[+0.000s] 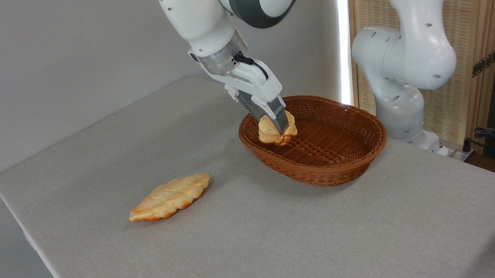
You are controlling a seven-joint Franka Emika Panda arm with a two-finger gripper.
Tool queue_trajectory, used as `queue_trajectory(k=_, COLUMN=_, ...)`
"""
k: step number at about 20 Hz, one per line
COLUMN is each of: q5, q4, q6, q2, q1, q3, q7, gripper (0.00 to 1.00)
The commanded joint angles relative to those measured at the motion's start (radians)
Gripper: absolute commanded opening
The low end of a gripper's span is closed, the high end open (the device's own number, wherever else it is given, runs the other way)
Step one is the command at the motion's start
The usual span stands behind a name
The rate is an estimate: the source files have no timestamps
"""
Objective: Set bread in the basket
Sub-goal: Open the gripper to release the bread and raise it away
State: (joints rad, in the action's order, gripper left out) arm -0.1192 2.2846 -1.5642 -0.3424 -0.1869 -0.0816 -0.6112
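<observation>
The arm reaches down from the top of the scene, and its end effector (276, 127) is opening around the bread (276, 131), one grey finger (278, 114) laid flat across the front of the bun, the other tucked out of sight behind it. The bread is a small round golden thing with a paler top, and right now it sits inside the basket's (323, 168) left end, just within the near-left rim. Whether it touches the woven floor or hangs a touch above it, I can't tell from here. The basket itself, oval brown wicker with low sides, stands on the grey table (285, 244), towards the back right. Nothing else lies in it. Well apart, out on the open cloth to the left, a flat braided pastry (170, 197) rests alone, leaf-shaped and toasted orange at the edges. Behind the basket, the arm's white base (401, 106) stands at the table's far edge, in front of a slatted wooden screen (468, 22).
</observation>
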Motion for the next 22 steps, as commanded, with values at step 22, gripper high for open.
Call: queue_trajectory(k=22, q5=0.053, q4=-0.355, q6=-0.304, q2=0.189, q1=0.011, q3=0.080, q7=0.014, gripper=1.00)
